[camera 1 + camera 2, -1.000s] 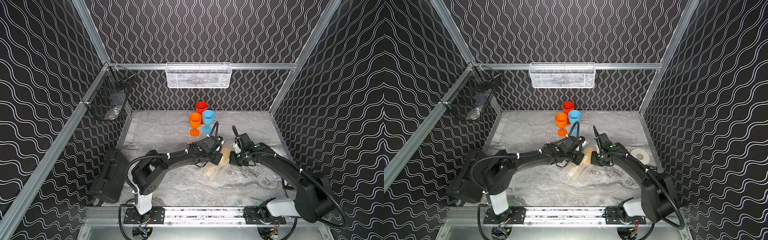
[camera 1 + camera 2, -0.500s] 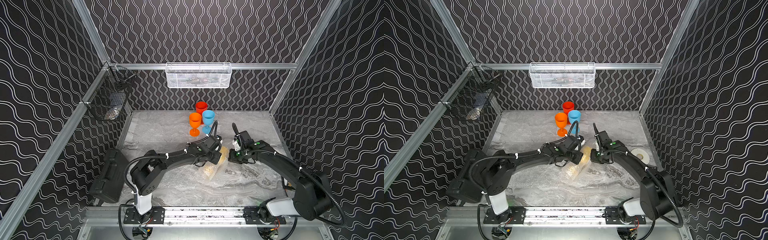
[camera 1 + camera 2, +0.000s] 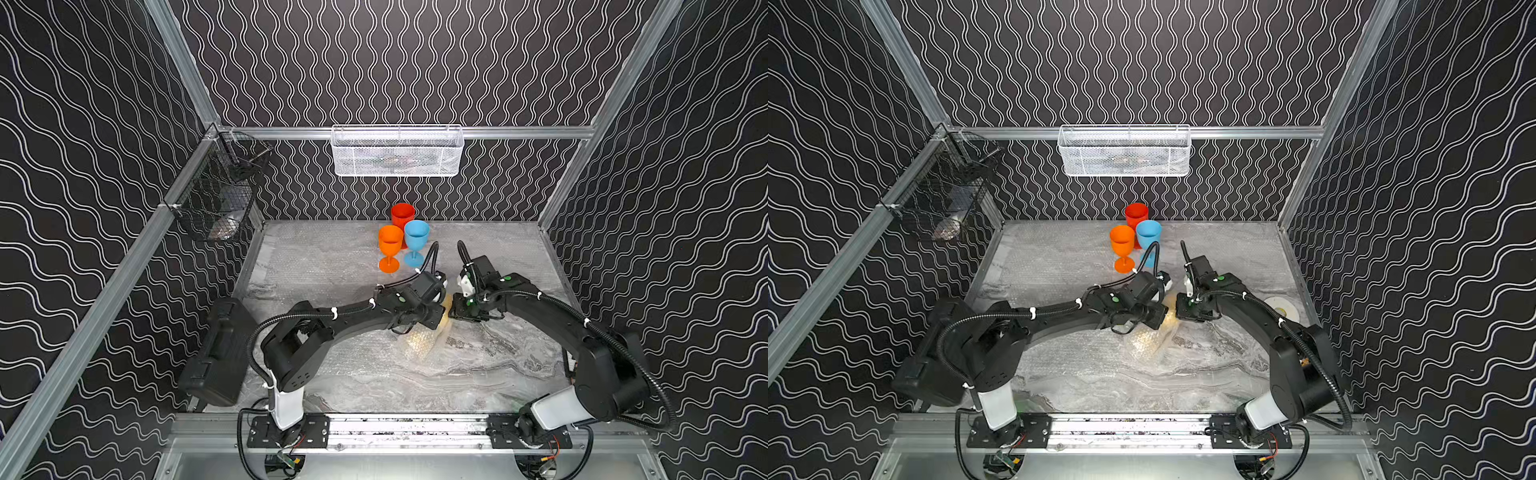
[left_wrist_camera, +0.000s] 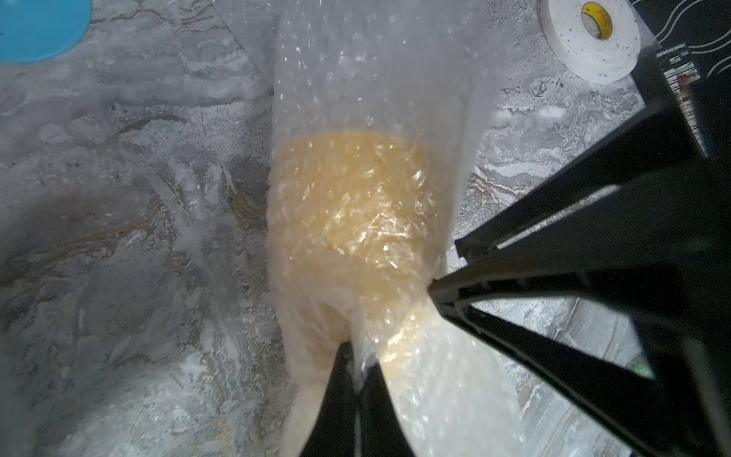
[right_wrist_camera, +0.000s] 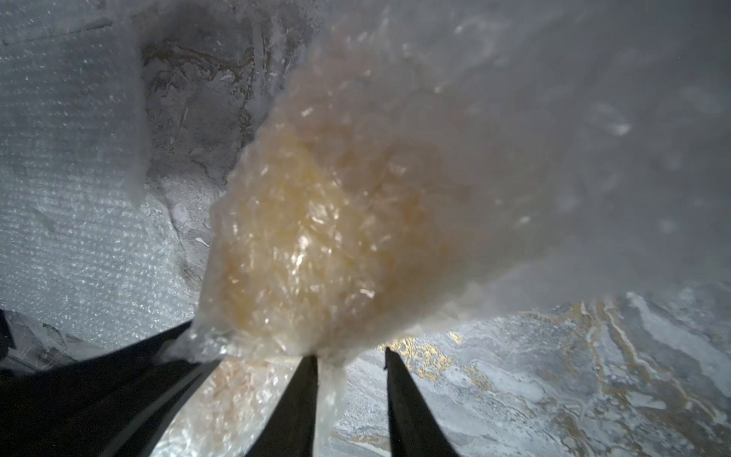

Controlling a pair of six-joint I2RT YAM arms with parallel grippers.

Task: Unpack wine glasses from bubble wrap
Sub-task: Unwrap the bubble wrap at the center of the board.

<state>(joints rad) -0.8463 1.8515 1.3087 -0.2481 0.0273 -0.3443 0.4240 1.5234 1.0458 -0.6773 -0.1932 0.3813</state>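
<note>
Mid-table, left gripper (image 4: 358,380) pinched tight on wrap (image 4: 356,79), yellow goblet (image 4: 356,198) bundled inside, right gripper (image 5: 350,356) at three o'clock of it, jaws apart, red goblet (image 3: 402,216), orange goblet (image 3: 390,241), blue goblet (image 3: 416,235) upright at twelve o'clock.

Evenly lit; wrist views blurry, perhaps glare.

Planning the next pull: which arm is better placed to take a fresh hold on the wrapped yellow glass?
Right: the right gripper is open at the bubble wrap; the left gripper is shut on it, anchoring it.
</note>
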